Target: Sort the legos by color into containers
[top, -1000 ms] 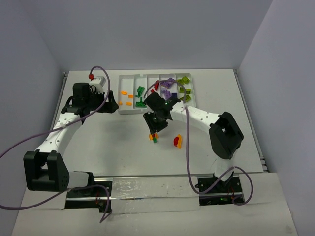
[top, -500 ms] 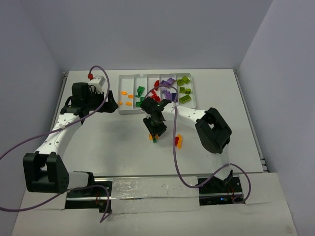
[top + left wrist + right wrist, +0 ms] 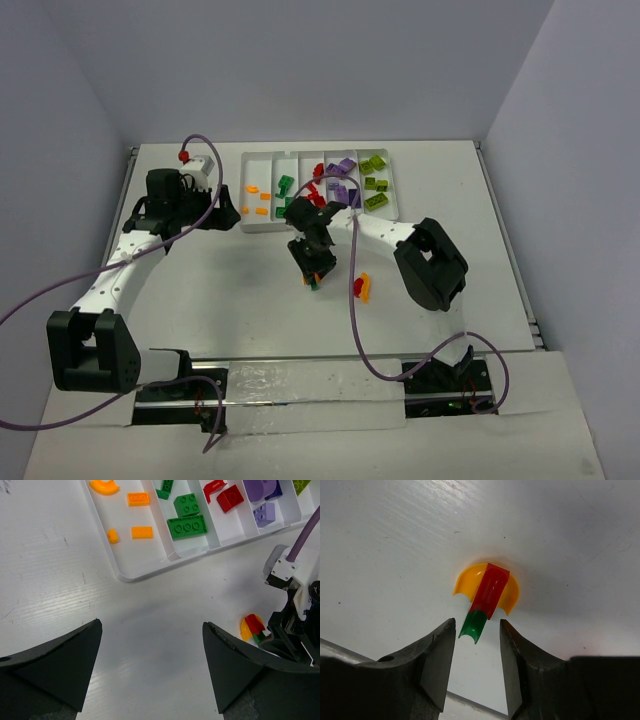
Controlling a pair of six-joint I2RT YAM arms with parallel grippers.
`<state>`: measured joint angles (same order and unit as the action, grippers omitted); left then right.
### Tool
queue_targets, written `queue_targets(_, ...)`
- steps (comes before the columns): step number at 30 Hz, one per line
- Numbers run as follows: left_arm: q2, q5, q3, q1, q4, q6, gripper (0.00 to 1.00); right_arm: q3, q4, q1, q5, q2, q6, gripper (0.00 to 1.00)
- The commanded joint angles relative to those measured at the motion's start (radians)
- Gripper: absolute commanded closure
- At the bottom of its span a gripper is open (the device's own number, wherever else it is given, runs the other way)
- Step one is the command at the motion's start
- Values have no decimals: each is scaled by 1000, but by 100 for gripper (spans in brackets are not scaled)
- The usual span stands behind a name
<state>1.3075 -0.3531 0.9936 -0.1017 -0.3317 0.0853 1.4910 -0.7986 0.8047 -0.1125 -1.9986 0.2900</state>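
Observation:
A small stack of legos lies on the table: an orange curved piece, a red piece and a dark green piece. My right gripper is open, its jaws on either side of the green piece's end, not touching it. In the top view the right gripper hangs over this stack. A red and orange pair lies to its right. The white tray holds sorted orange, green, red, purple and lime bricks. My left gripper is open and empty, left of the tray's near corner.
The right arm's purple cable loops down across the table's middle. The left arm's cable has a red cap at the back left. Grey walls close the table on three sides.
My right gripper has come down lower over the orange, red and green stack. The left arm has not moved.

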Motion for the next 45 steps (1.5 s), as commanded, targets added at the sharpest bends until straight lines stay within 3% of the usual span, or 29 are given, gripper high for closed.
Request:
queue_targets(1,3,-22,4,7,41,2,9,-17,-3,3,2,49,11,51)
queue_targets(11,6,-23,11,7,27,-4,8,-32,4,4,6,21,5,59)
queue_targets(15,8,-31,6,8,29,3,9,-33,4,3,3,26,-7,72)
queue_targets(20,27,-76,-4,13,24,24,9,-47,13,0,-19,44,-27,80)
queue_targets(23,37,-147,-20,27,23,44,9,-50,15,-10,-53,58,-53,100)
queue_targets(33,-15,-559,-178,66,89,153,17,-13,111,-19,-176,211,-113,100)
queue_targets(45,-28,-624,-189,22,158,286,22,156,130,-10,-245,189,-101,100)
